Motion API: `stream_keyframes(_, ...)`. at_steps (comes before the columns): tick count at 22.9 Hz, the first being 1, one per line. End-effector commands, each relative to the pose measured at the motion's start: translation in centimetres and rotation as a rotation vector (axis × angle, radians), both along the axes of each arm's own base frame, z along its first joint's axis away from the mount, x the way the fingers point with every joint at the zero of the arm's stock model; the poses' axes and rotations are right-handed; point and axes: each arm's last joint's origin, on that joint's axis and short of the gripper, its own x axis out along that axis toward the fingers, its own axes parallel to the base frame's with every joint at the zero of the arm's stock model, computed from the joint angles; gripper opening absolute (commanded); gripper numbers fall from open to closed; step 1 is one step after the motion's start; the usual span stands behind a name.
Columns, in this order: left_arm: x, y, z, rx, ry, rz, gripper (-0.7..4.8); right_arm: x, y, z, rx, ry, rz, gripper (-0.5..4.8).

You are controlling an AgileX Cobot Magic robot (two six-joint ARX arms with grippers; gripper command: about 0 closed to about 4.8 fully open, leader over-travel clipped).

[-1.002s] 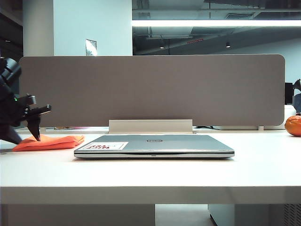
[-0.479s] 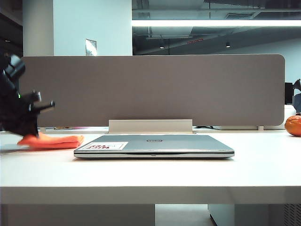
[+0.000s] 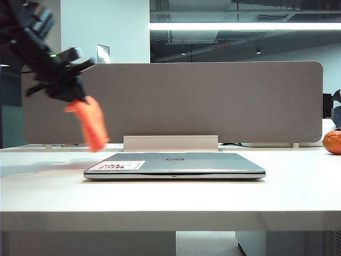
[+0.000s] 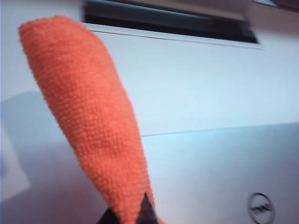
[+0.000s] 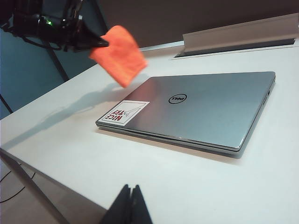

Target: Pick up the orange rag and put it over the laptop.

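Dell laptop (image 5: 196,109); sticker (image 5: 126,112) reads "NICE TRY".

laptop (image 3: 174,165) lid bare, grey partition (image 3: 176,101) close behind

Cloth against brushed metal: the surfaces you are working with.
Your orange rag (image 4: 88,121) is nubbly, matt terry-like cloth; the laptop (image 5: 205,105) lid looks like smooth satin silver metal with a glossy paper sticker (image 5: 125,112). The table (image 3: 170,197) is smooth matt white, the black left gripper (image 3: 74,98) looks like matt plastic.
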Motion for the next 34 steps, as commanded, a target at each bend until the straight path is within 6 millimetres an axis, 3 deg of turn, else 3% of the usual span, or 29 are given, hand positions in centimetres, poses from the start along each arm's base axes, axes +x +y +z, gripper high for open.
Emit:
stream_keyframes(1, -0.4, -2.8, 0.4, -0.022, -0.015, -0.056, -0.06, 0.0, 0.0, 0.0, 0.000, -0.009, -0.001, -0.05)
stream_keyframes(7, -1.7, -9.2, 0.9, -0.052, -0.073, -0.196, -0.06, 0.0, 0.0, 0.0, 0.000, -0.008, -0.001, -0.05)
stream_keyframes(8, -2.3, -11.2, 1.0, -0.055, -0.086, -0.242, -0.06, 0.0, 0.0, 0.0, 0.000, -0.008, 0.000, -0.05)
stream_keyframes(13, -4.1, -15.7, 0.6, -0.049, -0.090, -0.340, -0.06, 0.0, 0.0, 0.0, 0.000, -0.008, -0.001, -0.05)
stream_keyframes(16, -4.7, -17.9, -0.7, 0.007, -0.077, -0.328, -0.06, 0.0, 0.0, 0.0, 0.000, -0.009, -0.001, -0.05)
stream_keyframes(22, -4.2, -17.7, -5.4, 0.088, 0.138, -0.313, -0.06, 0.0, 0.0, 0.0, 0.000, -0.009, 0.000, -0.05)
stream_keyframes(28, -4.1, -16.9, -6.2, 0.238, 0.155, -0.193, 0.07, 0.0, 0.0, 0.0, 0.000, -0.009, -0.001, -0.05)
stream_keyframes(29, -4.1, -16.8, -6.2, 0.252, 0.154, -0.187, 0.37, 0.0, 0.0, 0.0, 0.000, -0.009, -0.001, -0.05)
stream_keyframes(31, -3.9, -16.6, -6.2, 0.268, 0.145, -0.180, 1.80, 0.0, 0.0, 0.0, 0.000, -0.009, 0.000, -0.05)
stream_keyframes(34, -3.7, -16.2, -6.1, 0.268, 0.144, -0.171, 2.58, 0.0, 0.0, 0.0, 0.000, -0.009, -0.001, -0.05)
